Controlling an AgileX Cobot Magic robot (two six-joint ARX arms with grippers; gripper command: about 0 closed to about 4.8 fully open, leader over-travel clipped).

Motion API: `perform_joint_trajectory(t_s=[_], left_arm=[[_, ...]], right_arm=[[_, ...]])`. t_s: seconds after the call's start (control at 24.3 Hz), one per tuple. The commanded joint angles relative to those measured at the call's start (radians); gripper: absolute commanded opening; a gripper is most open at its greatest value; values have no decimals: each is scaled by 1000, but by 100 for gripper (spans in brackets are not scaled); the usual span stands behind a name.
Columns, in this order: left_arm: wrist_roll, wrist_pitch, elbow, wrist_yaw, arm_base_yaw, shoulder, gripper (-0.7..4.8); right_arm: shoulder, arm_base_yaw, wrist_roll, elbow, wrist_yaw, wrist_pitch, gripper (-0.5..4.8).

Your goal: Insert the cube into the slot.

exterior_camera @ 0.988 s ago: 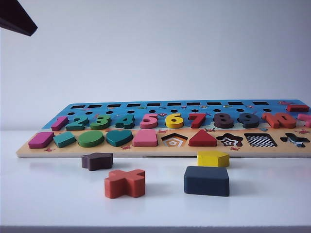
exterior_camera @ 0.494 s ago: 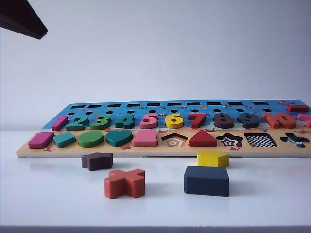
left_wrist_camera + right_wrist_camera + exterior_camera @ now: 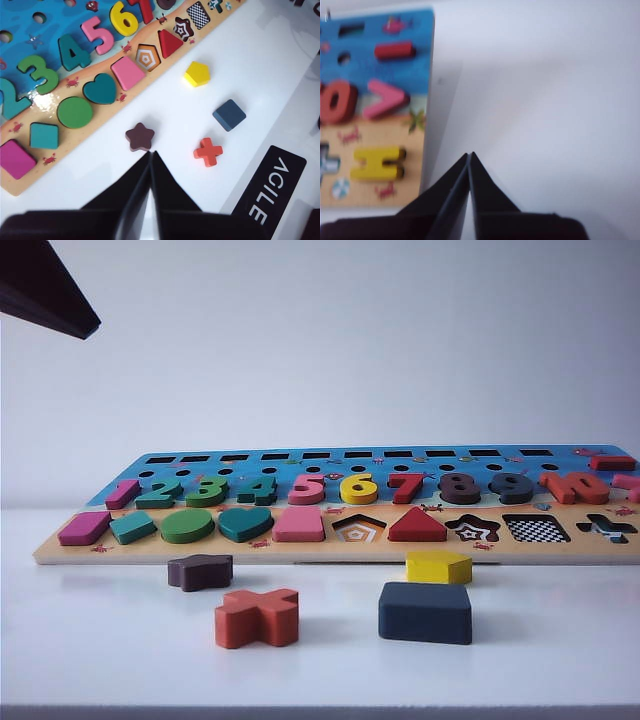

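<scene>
Approach step, nothing grasped yet. The cube (image 3: 229,114) lies on the worktop (image 3: 165,120) in front of the board (image 3: 30,100), near the yellow pentagon (image 3: 197,74); the slot (image 3: 535,528) is empty. Left hand (image 3: 151,159) hangs clenched above the star block (image 3: 139,137); right hand (image 3: 469,159), clenched, sits off the board's end. Next: unclench and descend onto the cube.

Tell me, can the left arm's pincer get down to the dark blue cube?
Probably yes. The left pincer hangs shut above the white table, and the cube lies alone with bare table around it, apart from the red cross and the yellow pentagon. It must open first.
</scene>
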Motion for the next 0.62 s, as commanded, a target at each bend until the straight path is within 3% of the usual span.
perform_joint_trajectory(t_s=[0.04,0.16,0.37,0.62], left_arm=[[-6,13,4,1,10,2,10],[-21,12,4,-7,23,4,10],[-27,8,2,-14,38,14,10],[-29,12,-16,-28,46,13,10]], right_arm=[[89,47,5,61,-10,7,-4],[178,109,6,121,-8,17,-4],[341,257,116,299,-13,12,-4],[517,391,145,547,-110,-176,-4]])
